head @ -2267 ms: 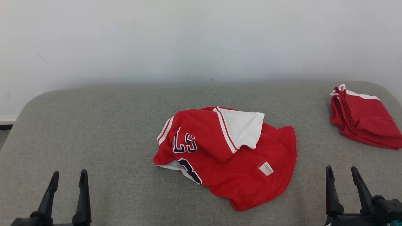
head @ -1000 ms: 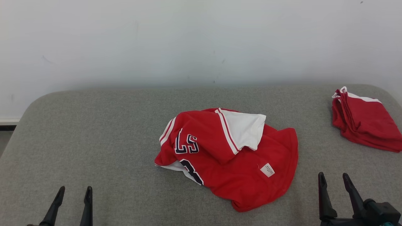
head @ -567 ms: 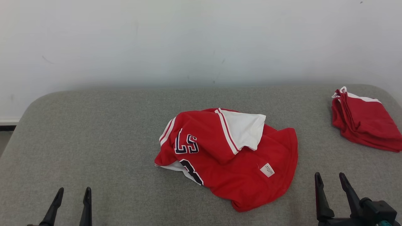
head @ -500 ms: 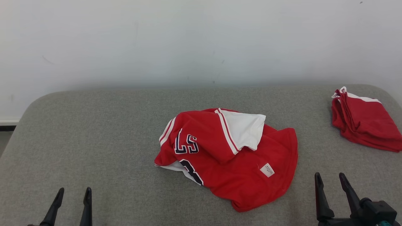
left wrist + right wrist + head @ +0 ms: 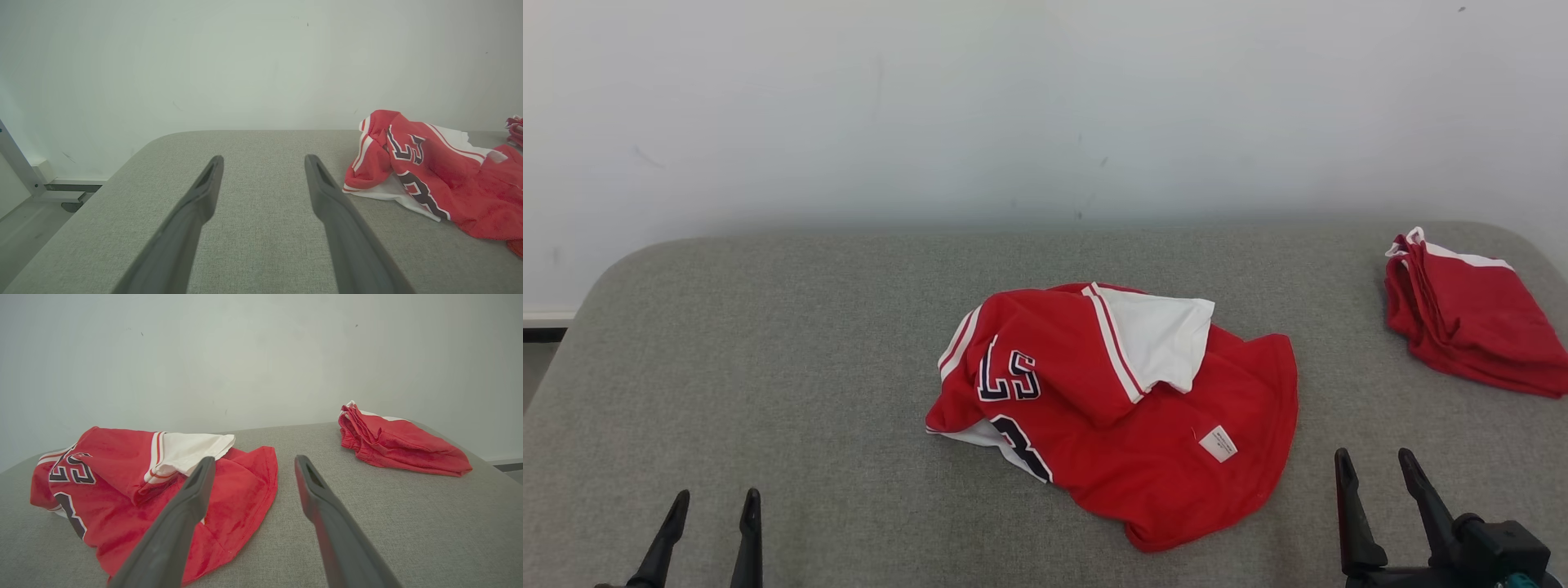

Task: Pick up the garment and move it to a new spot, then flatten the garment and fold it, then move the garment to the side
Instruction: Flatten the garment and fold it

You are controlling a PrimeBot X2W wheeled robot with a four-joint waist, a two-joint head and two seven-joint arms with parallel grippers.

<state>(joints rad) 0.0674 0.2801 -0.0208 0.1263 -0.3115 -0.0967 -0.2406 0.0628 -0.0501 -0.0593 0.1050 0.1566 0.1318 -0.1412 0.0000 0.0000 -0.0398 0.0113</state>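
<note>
The right pincer (image 5: 1372, 457) has slid a little toward the left and lower in the head view than two seconds back, and the left pincer (image 5: 717, 495) sits lower at the bottom edge. The whole scene has dipped slightly too, so the camera has shifted. The jersey (image 5: 1094, 408) lies as it did.

Both pincers are released, fingers spread wide with nothing between them, tips pointing up the frame. The left one is at the lower left over the bare grey tabletop (image 5: 768, 343), well apart from the jersey. The right one is at the lower right, near the jersey's hem but clear of it.

The jersey is a crumpled red heap just right of the frame's centre, lying on the tabletop. A white panel is folded over its top, dark numerals show on its left part, and a small white label (image 5: 1217, 442) faces up near its lower right. A folded red pile (image 5: 1470, 327) rests at the right edge, apart from the jersey. A pale wall (image 5: 1013, 106) fills the upper half.

In the left wrist view the left pincer (image 5: 263, 159) gapes over bare tabletop, the jersey (image 5: 429, 171) off to the right. In the right wrist view the right pincer (image 5: 254, 459) gapes with the jersey (image 5: 122, 465) at left and the pile (image 5: 392, 445) at upper right.
</note>
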